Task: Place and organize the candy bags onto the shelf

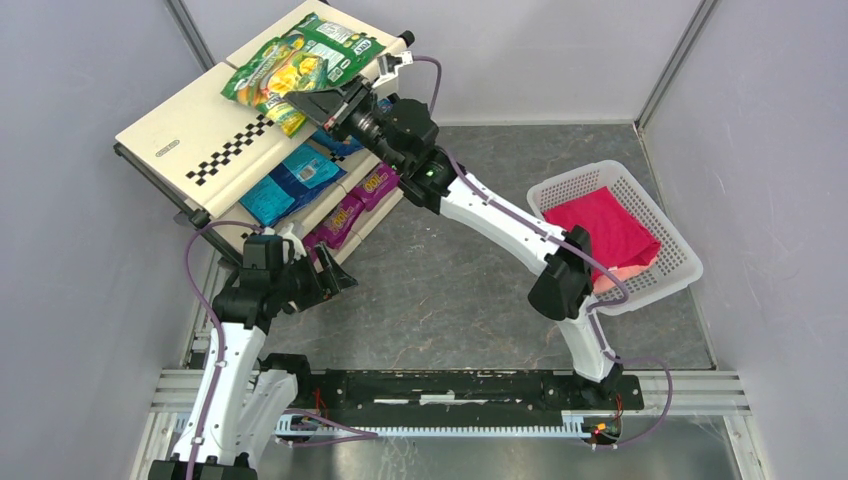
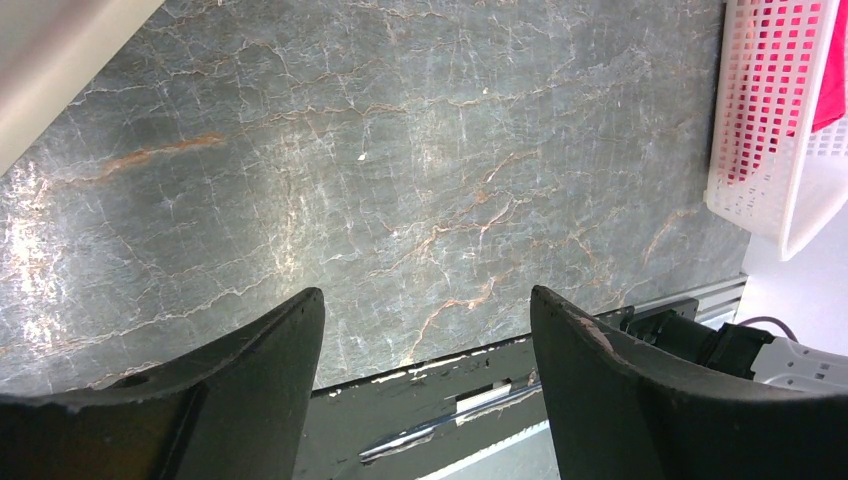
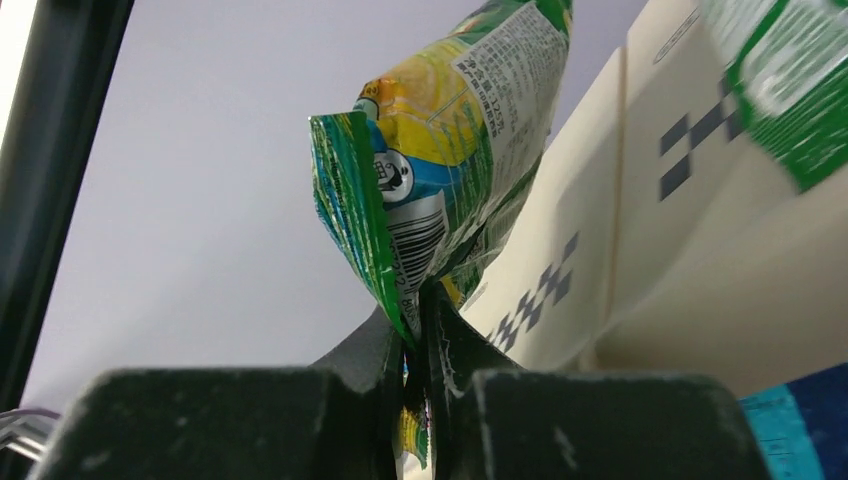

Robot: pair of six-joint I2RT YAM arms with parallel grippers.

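Fingers of the right gripper point(image 3: 418, 310) pinch a green-yellow candy bag point(image 3: 450, 130) by its corner over the shelf point(image 3: 600, 250); the left gripper point(image 2: 425, 330) gapes empty. Released, it may slide down the slant.

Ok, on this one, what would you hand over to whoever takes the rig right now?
Right gripper: shut on a green-yellow bag, at the top tier of the shelf beside another green bag.
Left gripper: open, empty, over the table.
Done: blue bags on the middle tier, magenta bags on the lowest.
Left: set down and release the held bag, straighten the top row. Basket shows only red cloth.
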